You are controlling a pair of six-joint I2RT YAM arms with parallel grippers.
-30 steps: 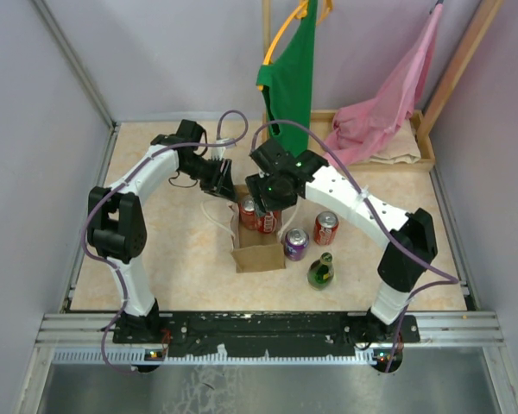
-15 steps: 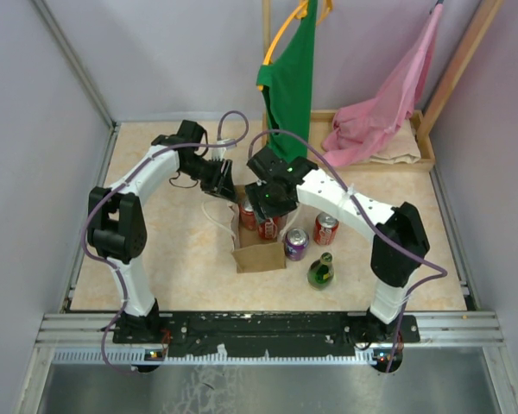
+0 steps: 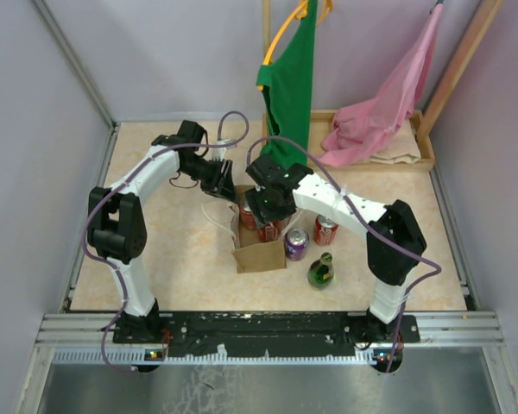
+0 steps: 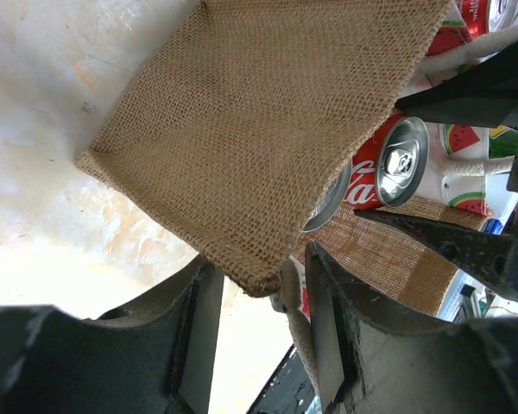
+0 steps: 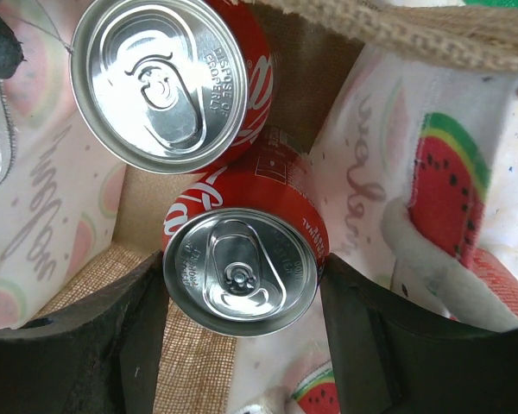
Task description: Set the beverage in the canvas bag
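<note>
1. A beige marbled table stands between grey walls; at its far edge a green garment hangs, and a pink cloth drapes over a wooden tray
2. The canvas bag stands open near the middle of the table, between the two arms, its tan-brown side panel toward the bases
3. The left gripper is at the bag's far-left rim, its fingers drawn close on the fabric: a burlap corner and a cream strap fill the gap between them
4. The right gripper reaches down into the bag's mouth, its fingers pressed on either side of a red cola can, upright and inside the bag
5. A second red can stands just beside it in the bag, touching it
6. On the table to the bag's right stand a purple can, another red can and a green bottle
</note>
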